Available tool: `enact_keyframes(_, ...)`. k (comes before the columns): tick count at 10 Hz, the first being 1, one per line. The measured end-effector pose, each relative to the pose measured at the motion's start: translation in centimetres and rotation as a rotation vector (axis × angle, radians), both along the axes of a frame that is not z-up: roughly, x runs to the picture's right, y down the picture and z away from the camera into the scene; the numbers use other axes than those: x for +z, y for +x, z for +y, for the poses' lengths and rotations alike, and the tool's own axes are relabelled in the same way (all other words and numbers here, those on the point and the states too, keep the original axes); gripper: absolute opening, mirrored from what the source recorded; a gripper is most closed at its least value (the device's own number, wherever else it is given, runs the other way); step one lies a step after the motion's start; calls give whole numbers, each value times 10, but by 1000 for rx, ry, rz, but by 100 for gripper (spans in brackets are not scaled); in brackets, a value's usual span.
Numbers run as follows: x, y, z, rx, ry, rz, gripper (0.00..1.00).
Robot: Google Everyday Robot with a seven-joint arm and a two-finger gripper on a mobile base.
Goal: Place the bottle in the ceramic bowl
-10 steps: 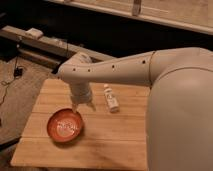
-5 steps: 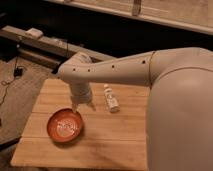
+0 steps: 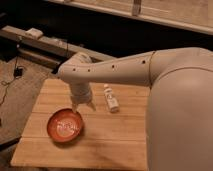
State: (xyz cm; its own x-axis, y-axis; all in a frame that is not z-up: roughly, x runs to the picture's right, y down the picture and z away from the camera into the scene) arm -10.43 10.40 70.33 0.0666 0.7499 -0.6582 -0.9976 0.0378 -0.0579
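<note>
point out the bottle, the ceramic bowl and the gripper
bottle [image 3: 111,98]: camera view, mid body
ceramic bowl [image 3: 54,125]: camera view, left inner wall
gripper [image 3: 83,106]: camera view, between its fingertips, just behind the bowl

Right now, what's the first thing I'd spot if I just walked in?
The big white robot arm stretches across the view from the picture's right. Its gripper hangs open over the wooden table, behind the orange-red bowl at front left. A small whitish bottle lies on the table beside the gripper, untouched.

On the table [image 3: 125,142] I have the ceramic bowl [image 3: 65,125], my gripper [image 3: 83,106] hovering at its one o'clock rim, the bottle [image 3: 111,98] lying farther out at two o'clock.
</note>
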Motion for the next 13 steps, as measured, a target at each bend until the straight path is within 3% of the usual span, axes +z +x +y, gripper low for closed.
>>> enact_keyframes(3, 0, 2, -1, 6, 7, 2, 65)
enact_keyframes(5, 8, 18, -14, 21, 32, 9, 65)
enact_keyframes(10, 52, 80, -66, -28, 77, 13, 65)
enact_keyframes(13, 89, 119, -85, -93, 86, -23, 65)
